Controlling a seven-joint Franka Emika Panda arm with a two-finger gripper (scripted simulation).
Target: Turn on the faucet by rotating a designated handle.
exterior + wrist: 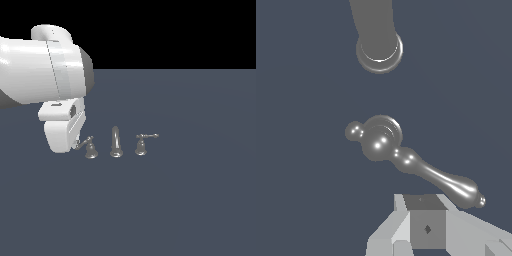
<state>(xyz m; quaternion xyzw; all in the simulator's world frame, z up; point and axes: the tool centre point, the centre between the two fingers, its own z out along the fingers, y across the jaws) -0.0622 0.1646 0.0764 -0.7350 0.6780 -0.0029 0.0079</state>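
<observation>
**A:** where's the handle (90, 146) sitting vs the gripper (76, 146)?

**B:** In the exterior view it's the leftmost piece of the faucet (116, 143), just left of centre frame. The lever's tip points left, right up against the white hand of the arm (45, 65). The spout (116, 142) is mid-row and the twin handle (142, 144) is to its right.

**A:** and from the wrist cam?

**B:** The lever (411, 162) runs diagonally from its base at mid-frame, and its tip ends right by a grey fingertip (426, 222).

**A:** clamped on it?

**B:** Can't tell, only one finger clearly shows. Everything sits on the dark floor (190, 200).
</observation>
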